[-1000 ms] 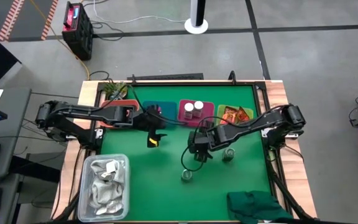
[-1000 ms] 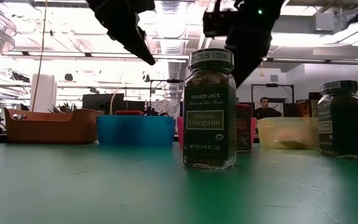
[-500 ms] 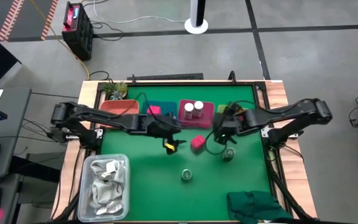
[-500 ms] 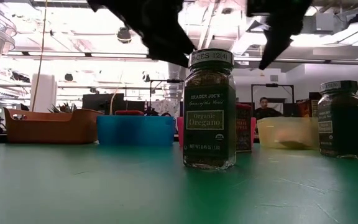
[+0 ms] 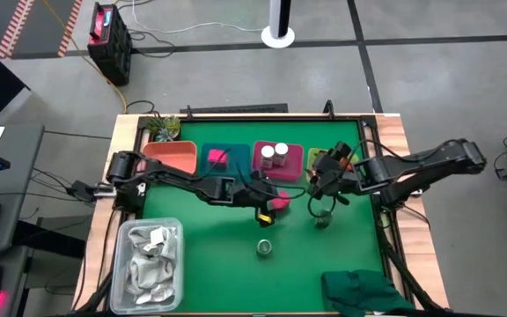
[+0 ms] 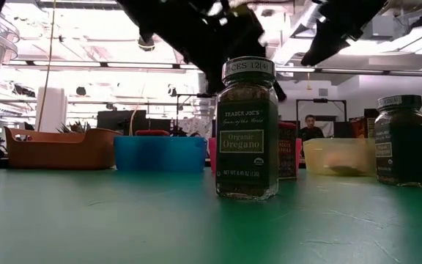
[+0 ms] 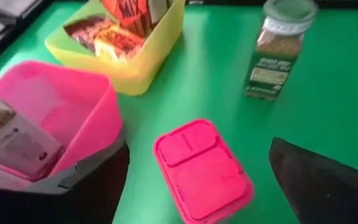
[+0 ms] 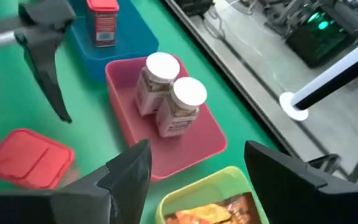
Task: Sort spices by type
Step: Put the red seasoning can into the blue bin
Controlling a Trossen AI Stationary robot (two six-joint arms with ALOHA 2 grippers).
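A pink block point(image 7: 201, 171) lies flat on the green table point(image 5: 209, 229), in front of the pink tray point(image 5: 293, 158). My left gripper point(image 5: 269, 205) is open just left of it. Its fingers stand on either side of the block in the left wrist view, touching nothing. My right gripper point(image 5: 324, 176) hovers open by the yellow tray point(image 5: 352, 167) of foil packets point(image 7: 114, 40). Two white-capped jars point(image 8: 169, 93) stand in the pink tray. A second pink block point(image 5: 216, 158) sits in the blue tray point(image 5: 234, 151). Two green glass jars point(image 5: 322, 218) point(image 5: 264, 248) stand on the table.
An orange tray point(image 5: 172, 157) stands at the far left next to a small plant point(image 5: 161, 126). A clear bin of white wrappers point(image 5: 152, 264) takes the near left corner. A dark green cloth point(image 5: 363, 291) lies at the near right. Open table lies between the bin and the jars.
My left gripper has gone toward the table's right edge and down, up to the pink block. My right gripper has drawn back up and toward the far right, off the block. The block lies on the table where that gripper was.
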